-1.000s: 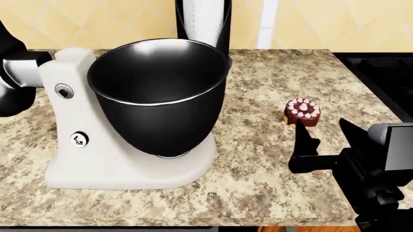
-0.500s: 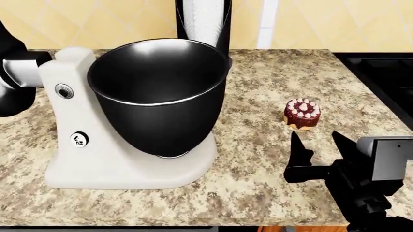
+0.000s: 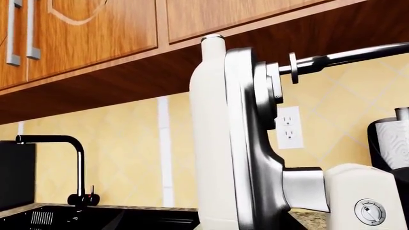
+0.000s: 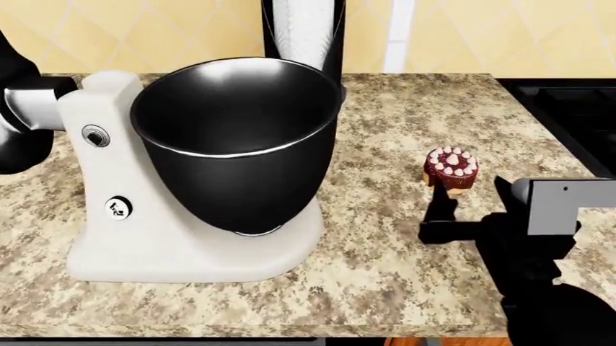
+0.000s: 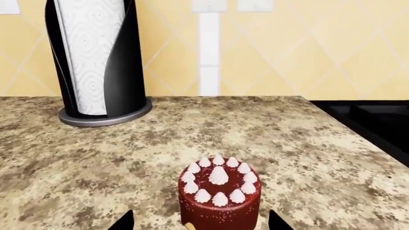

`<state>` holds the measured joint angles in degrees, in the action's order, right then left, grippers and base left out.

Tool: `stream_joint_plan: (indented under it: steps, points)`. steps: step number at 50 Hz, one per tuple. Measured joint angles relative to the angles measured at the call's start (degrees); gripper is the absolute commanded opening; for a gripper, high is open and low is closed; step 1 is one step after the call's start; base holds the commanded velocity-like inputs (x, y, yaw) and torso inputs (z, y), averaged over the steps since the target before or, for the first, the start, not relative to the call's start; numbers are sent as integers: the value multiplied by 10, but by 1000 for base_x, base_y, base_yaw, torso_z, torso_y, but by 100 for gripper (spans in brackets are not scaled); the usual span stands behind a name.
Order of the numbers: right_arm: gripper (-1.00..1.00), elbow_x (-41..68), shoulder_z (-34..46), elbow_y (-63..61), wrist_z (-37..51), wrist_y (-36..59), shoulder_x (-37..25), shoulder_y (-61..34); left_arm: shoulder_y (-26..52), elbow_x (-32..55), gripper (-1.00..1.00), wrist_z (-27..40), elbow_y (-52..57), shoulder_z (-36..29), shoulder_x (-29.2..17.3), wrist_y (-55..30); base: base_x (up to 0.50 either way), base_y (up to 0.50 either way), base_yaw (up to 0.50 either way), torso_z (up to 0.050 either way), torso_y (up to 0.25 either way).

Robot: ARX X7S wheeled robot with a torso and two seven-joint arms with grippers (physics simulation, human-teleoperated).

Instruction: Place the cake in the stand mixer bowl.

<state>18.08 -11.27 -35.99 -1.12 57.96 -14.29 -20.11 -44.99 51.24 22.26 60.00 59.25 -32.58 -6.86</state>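
The cake (image 4: 451, 170) is a tiny dark red-brown round with pale pink dollops, and it stands on the granite counter to the right of the mixer. In the right wrist view the cake (image 5: 219, 194) sits just ahead, between my two fingertips (image 5: 124, 221). My right gripper (image 4: 474, 197) is open and empty, just short of the cake on its near side. The stand mixer bowl (image 4: 236, 130) is large, glossy black and empty, and it sits on the white stand mixer (image 4: 115, 231). Only part of my left arm (image 4: 19, 108) shows at the left edge; its gripper is hidden.
A paper-towel roll in a black holder (image 4: 304, 29) stands behind the bowl and also shows in the right wrist view (image 5: 96, 62). A black cooktop (image 4: 578, 108) lies at the counter's right end. The left wrist view shows the mixer's raised head (image 3: 230, 143) and a black tap (image 3: 76, 167).
My right gripper has moved forward towards the cake, and its open fingers now reach the cake's near side. The cake, bowl and left arm have not moved.
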Motion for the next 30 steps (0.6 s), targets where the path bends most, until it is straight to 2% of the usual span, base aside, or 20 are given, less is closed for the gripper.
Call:
stream_joint_plan:
  steps: [30]
  points:
    - [100,-19,28,72,12,-54,0,-22,0,-6,100,6,0,-13,-3,1,0,0,0,0,0]
